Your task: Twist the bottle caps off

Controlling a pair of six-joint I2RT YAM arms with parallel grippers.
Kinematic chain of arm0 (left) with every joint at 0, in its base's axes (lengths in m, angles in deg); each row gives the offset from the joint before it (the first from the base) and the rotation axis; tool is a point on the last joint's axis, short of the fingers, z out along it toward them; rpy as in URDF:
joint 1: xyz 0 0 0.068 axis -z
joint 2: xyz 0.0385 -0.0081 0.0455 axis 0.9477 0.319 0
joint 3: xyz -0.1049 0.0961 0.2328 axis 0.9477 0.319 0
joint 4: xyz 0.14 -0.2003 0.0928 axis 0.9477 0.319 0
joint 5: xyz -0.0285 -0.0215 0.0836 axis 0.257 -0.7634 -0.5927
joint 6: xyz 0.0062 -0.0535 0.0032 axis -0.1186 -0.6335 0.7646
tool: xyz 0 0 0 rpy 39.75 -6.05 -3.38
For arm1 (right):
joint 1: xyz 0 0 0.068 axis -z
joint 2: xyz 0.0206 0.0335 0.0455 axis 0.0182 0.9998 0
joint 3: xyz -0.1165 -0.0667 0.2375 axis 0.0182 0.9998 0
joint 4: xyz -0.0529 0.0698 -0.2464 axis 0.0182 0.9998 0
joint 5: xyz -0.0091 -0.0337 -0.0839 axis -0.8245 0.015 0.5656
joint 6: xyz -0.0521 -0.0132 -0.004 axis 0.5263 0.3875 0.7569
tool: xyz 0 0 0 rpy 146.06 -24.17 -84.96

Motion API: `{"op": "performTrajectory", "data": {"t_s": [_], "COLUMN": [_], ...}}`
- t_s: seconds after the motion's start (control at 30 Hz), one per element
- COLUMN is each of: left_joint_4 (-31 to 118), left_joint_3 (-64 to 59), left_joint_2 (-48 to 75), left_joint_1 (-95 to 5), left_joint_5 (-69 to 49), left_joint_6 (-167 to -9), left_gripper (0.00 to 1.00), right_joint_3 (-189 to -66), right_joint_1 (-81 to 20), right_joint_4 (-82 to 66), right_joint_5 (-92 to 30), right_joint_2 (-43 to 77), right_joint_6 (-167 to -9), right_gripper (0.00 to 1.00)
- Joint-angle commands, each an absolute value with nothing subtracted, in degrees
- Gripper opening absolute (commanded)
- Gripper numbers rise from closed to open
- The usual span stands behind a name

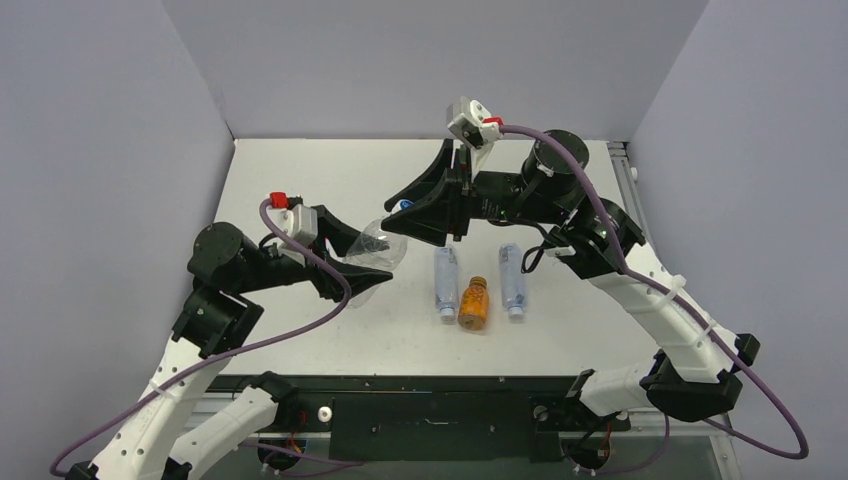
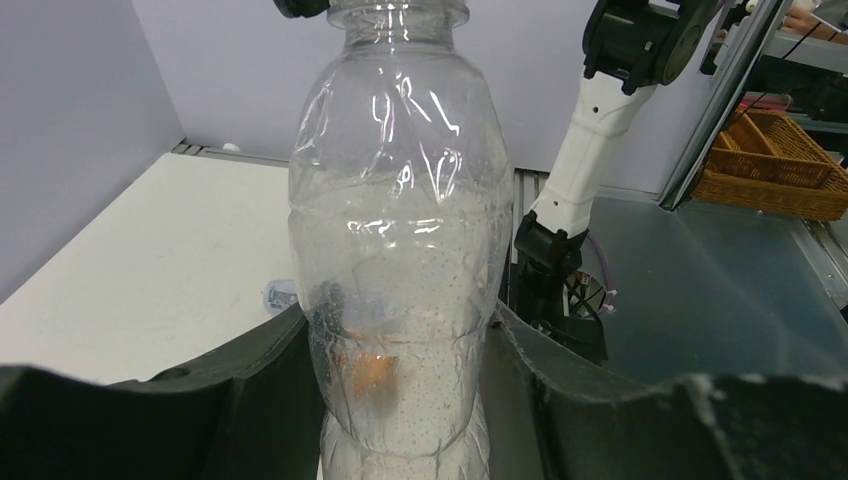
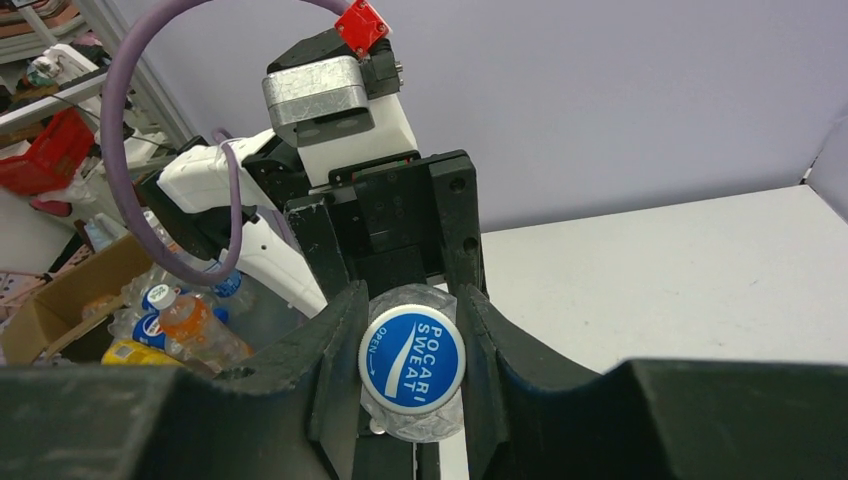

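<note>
Progress: first of four bottles in hand, none seen opened.

The tall clear ribbed plastic bottle (image 2: 400, 230) was held off the white tabletop (image 1: 320, 170), tilted between the two arms, neck up toward the right arm. The left gripper (image 2: 400, 400) was closed narrow around its lower body, both fingers pressed to the plastic. The right gripper (image 3: 411, 315) was clamped on the round blue-topped screw cap (image 3: 412, 360), which carried white print. The cap sat on the neck, with clear plastic showing directly behind it. Judged: unscrewing under way, cap not off; how far it was turned could not be told.

Left to do: three bottles lying in a row on the tabletop, near the right gripper, close together but apart. One short clear blue-labelled bottle (image 1: 446, 283) and a second like it (image 1: 512, 280) flanked the squat orange bottle (image 1: 473, 305). The golden-brown cap (image 1: 478, 281) was in place at the orange bottle's far end. The short ones showed pale near ends, probably white caps, but too small to confirm.

Count: four bottles, one held and three lying. Caps: two seen clearly, two probable. None seen loose on the tabletop.
</note>
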State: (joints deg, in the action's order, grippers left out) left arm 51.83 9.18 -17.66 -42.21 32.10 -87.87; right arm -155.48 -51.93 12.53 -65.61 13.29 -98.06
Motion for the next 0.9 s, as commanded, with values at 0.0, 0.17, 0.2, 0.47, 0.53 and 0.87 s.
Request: {"op": "performTrajectory", "data": {"t_s": [0.0, 0.17, 0.2, 0.47, 0.53, 0.87], "left_joint_4": [54.5, 53.8, 54.0, 56.0, 56.0, 56.0], "left_joint_3": [9.1, 9.8, 9.9, 11.4, 11.8, 12.5], "left_joint_2": [-18.8, -19.4, -19.4, -22.4, -23.6, -27.6], "left_joint_1": [-42.6, -42.6, -42.6, -42.6, -42.6, -42.6], "left_joint_5": [33.6, 28.9, 28.6, 24.4, 22.5, 9.8], "left_joint_6": [-86.2, -84.3, -83.9, -76.0, -74.3, -74.9], "left_gripper": [0.0, 0.0, 0.0, 0.0, 0.0, 0.0], "right_joint_3": [-156.0, -156.2, -156.8, -163.2, -156.2, -128.6], "right_joint_1": [-50.0, -52.2, -52.8, -46.7, -42.2, -49.4], "right_joint_4": [1.3, 0.4, 0.6, 9.5, 7.9, 1.7], "right_joint_5": [-66.3, -63.5, -63.0, -45.2, -42.9, -29.9], "right_joint_2": [7.3, 10.4, 11.0, 11.7, 9.9, 16.5], "right_joint_6": [-99.9, -102.3, -102.1, -100.0, -103.8, -104.4], "right_gripper": [0.0, 0.0, 0.0, 0.0, 0.0, 0.0]}}
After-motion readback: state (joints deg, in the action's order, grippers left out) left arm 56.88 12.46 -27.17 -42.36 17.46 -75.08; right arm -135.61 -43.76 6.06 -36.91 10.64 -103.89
